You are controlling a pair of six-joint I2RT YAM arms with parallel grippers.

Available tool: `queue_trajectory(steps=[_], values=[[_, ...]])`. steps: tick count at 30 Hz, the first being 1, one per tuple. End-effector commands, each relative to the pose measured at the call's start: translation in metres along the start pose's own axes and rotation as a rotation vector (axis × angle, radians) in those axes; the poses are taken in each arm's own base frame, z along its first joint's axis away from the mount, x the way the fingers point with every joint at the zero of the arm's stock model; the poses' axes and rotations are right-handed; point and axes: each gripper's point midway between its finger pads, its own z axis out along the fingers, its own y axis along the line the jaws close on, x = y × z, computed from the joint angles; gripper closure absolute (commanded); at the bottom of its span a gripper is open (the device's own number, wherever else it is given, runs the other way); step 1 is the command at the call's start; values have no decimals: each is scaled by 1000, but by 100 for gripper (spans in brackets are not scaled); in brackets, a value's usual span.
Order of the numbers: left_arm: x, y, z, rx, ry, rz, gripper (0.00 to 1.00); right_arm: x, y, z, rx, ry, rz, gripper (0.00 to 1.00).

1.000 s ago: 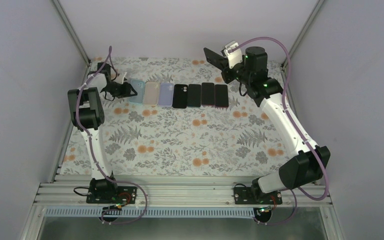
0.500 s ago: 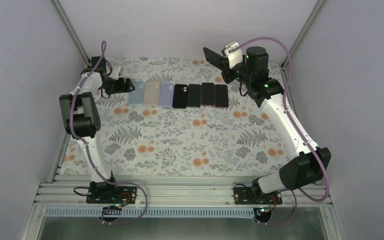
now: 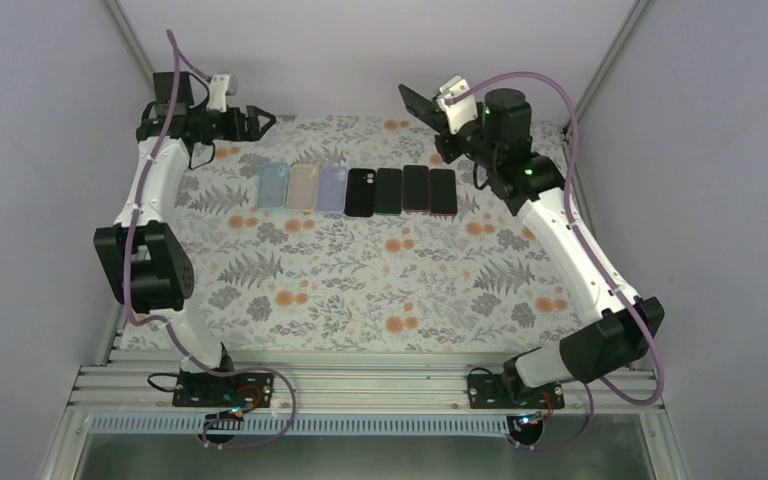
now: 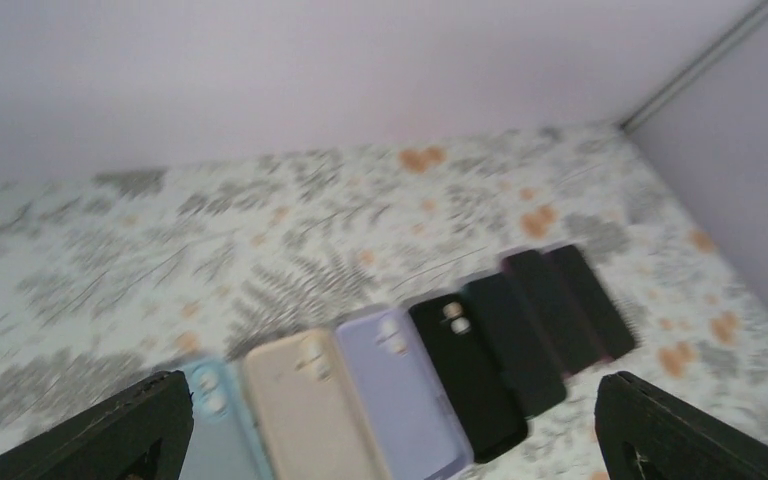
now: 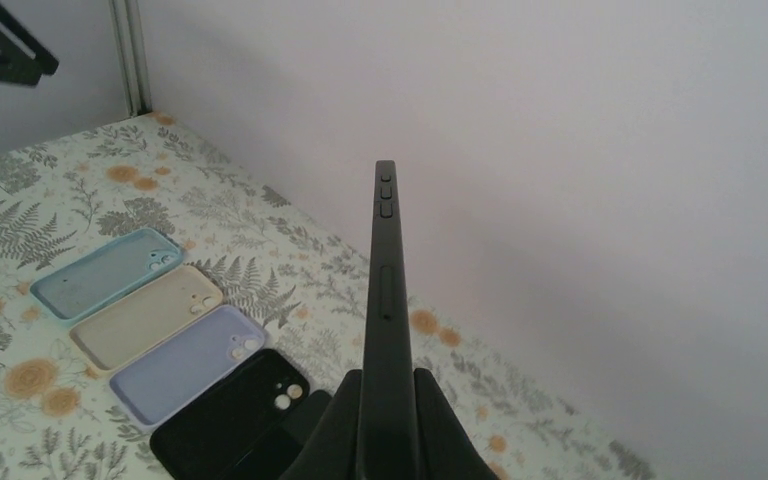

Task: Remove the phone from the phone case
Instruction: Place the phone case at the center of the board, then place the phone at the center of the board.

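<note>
The left gripper's (image 3: 258, 122) jaws stand wide apart with nothing between them; in the left wrist view its two fingers (image 4: 120, 430) sit at the opposite lower corners of the picture. That arm is raised over the far left corner of the floral table (image 3: 360, 290), close to the back wall and to the left of the row of items. The right gripper's (image 5: 387, 388) jaws are clamped on a dark phone (image 5: 385, 260), pinching its lower end so that it stands upright and edge-on to the right wrist camera, side buttons near the top. From above, this phone hangs in the air over the far edge of the table, above and behind the right end of the row; whether it sits in a case cannot be told. On the table lies a tidy line, side by side: a light blue case (image 3: 273, 185), a beige case (image 3: 303, 186), a lavender case (image 3: 332, 188), a black case (image 3: 361, 192), then three dark slabs (image 3: 416, 188), too small to tell phone from case.
</note>
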Motion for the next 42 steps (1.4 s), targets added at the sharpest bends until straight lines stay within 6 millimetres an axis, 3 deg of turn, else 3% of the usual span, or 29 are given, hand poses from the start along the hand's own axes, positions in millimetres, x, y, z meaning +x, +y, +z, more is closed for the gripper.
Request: queue_trajectory(steps=[1, 6, 16, 21, 29, 37, 42], values=[[-46, -60, -32, 225, -142, 23, 0, -47, 6, -3, 98, -105, -156, 96], [-55, -97, -46, 445, -156, -45, 0, -44, 26, 15, 180, -86, -307, 96], [-28, -141, -45, 701, -86, -161, 0, -21, 82, 36, 365, -44, -647, 96], [-9, -162, -36, 805, -22, -281, 7, -11, 108, 38, 391, -52, -728, 96], [17, -193, -11, 849, 77, -340, 9, 3, 149, 38, 404, -78, -847, 96], [33, -210, 7, 858, 140, -370, 13, 10, 172, 32, 422, -111, -925, 96], [38, -218, 19, 860, 172, -379, 25, 12, 180, 27, 457, -141, -957, 96]])
